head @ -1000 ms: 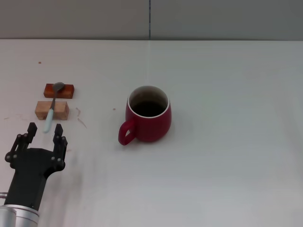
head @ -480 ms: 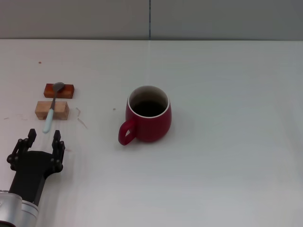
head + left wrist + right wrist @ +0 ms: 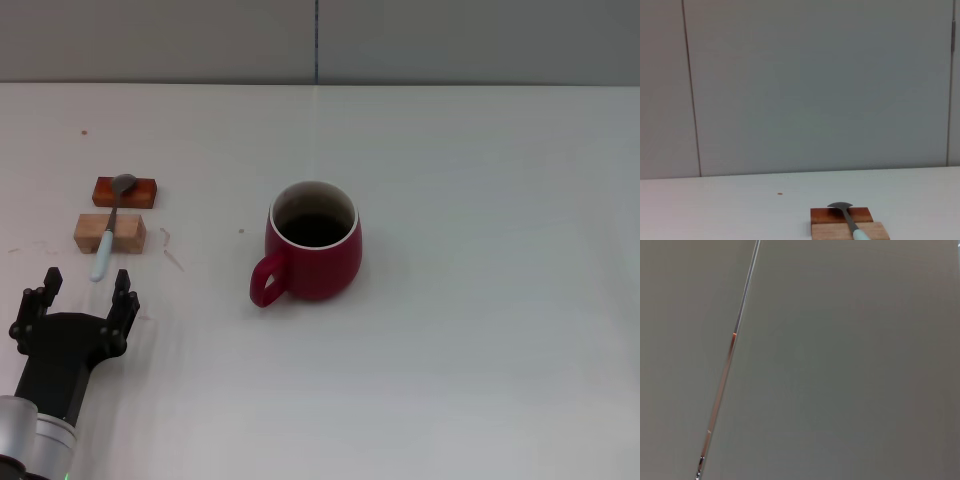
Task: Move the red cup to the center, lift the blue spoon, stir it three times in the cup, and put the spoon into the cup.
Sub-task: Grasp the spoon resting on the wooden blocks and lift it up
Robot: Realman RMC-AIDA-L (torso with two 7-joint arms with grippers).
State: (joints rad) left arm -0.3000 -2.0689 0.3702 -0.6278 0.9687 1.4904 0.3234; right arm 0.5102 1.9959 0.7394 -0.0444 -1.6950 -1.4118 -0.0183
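Observation:
The red cup (image 3: 315,253) stands upright near the middle of the white table, handle toward the front left, dark inside. The blue spoon (image 3: 108,231) lies across two small wooden blocks at the left, grey bowl on the far block, pale handle pointing toward me. It also shows in the left wrist view (image 3: 849,222). My left gripper (image 3: 83,283) is open and empty, low at the front left, just short of the spoon's handle end. The right gripper is out of view.
An orange-brown block (image 3: 125,192) and a tan block (image 3: 110,233) hold the spoon up off the table (image 3: 480,340). A grey wall (image 3: 200,40) runs along the table's far edge. The right wrist view shows only grey wall.
My left gripper has come down a little toward the table, still just short of the spoon handle. Its fingers stay open. Cup and spoon have not moved.

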